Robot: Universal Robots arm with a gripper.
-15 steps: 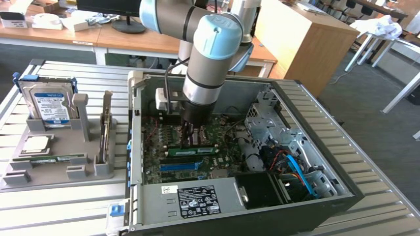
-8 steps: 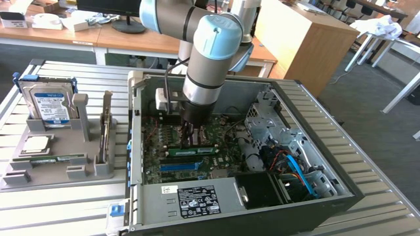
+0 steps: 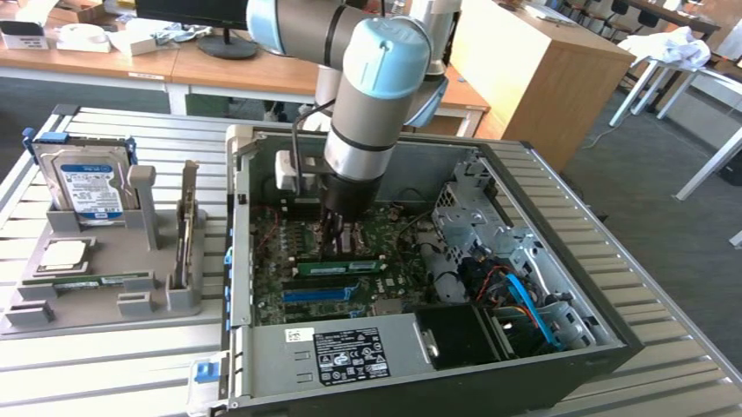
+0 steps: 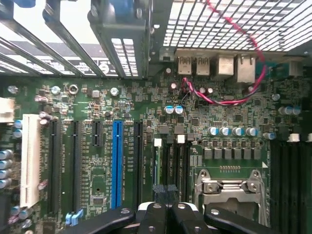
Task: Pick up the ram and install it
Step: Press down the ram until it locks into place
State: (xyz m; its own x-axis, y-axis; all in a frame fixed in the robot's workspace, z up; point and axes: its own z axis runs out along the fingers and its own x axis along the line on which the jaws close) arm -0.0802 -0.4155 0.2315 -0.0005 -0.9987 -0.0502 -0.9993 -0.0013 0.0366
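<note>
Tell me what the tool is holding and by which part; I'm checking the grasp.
Nothing is held. The tool is shut and empty, just above the ram, which stands in its slot on the motherboard.

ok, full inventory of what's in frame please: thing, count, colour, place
computer case: one, dark grey, open, on the slatted table
motherboard: one, green, inside the case
ram: one green stick with a white label, on the motherboard just below the gripper
second ram stick: one, green, lying in the grey holder tray
hard drive: one, silver with a blue label, upright in the tray
processor chip: one, silver, flat on the tray
power supply: one, grey, case's near edge
arm: one, silver and light blue, reaching into the case
gripper: one, black, shut, over the motherboard
</note>
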